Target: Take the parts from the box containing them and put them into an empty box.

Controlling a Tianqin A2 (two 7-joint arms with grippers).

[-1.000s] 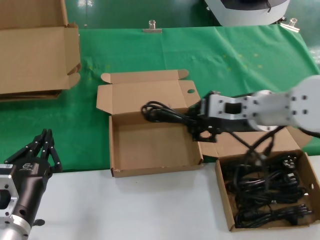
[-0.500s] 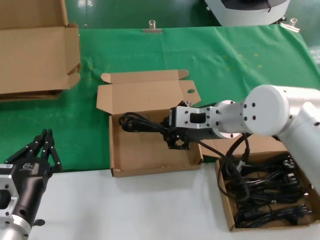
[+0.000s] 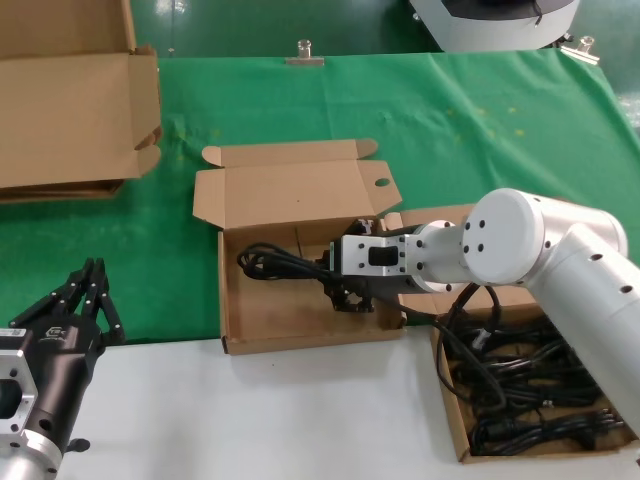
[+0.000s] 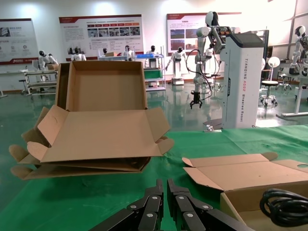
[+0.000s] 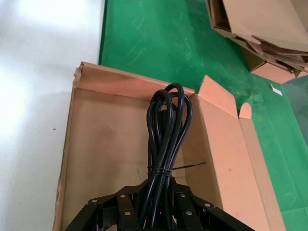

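Protruding leftward from the right pincer (image 3: 352, 292), a cable bundle (image 3: 285, 262) over the empty box (image 3: 262, 318).

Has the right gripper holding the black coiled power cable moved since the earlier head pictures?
Yes. The right gripper, shut on the black coiled power cable, has shifted leftward and down from the hinged lid of the empty brown cardboard box, over its floor.

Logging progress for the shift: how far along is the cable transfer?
Not done: nothing lies loose in the empty box yet. In hand: the right tool holds one cable bundle low inside it. Left: several bundles fill the source box. The left tool waits nearby, shut.
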